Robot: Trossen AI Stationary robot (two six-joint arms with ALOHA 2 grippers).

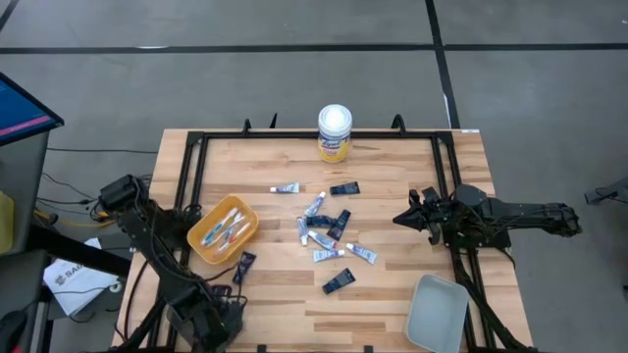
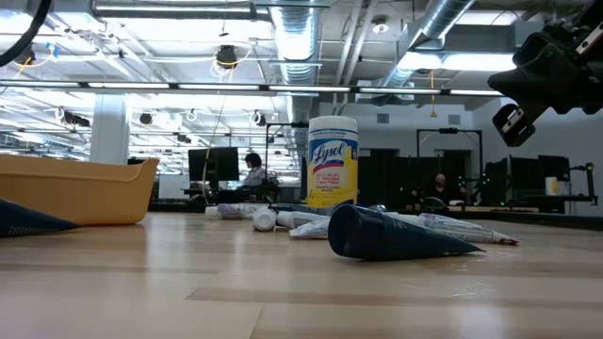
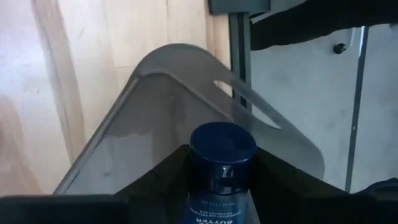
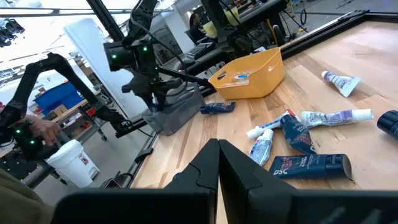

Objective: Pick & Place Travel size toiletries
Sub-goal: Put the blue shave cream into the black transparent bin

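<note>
Navy tube (image 3: 222, 163) between left jaws, above grey bin (image 3: 174, 124).

Two dark, near-black jointed arms of matte metal and plastic, built from boxy links and rounded joint housings. Left arm (image 1: 157, 255) bulky, with black cables looping along the links. Right arm (image 1: 510, 218) slimmer, tapering to a narrow pincer (image 1: 403, 218) with flat black fingers (image 4: 211, 171). Small green indicator lights glowing on the left arm's wrist housing (image 4: 134, 53). Pale round fittings on the right arm's underside (image 2: 509, 118).
</note>
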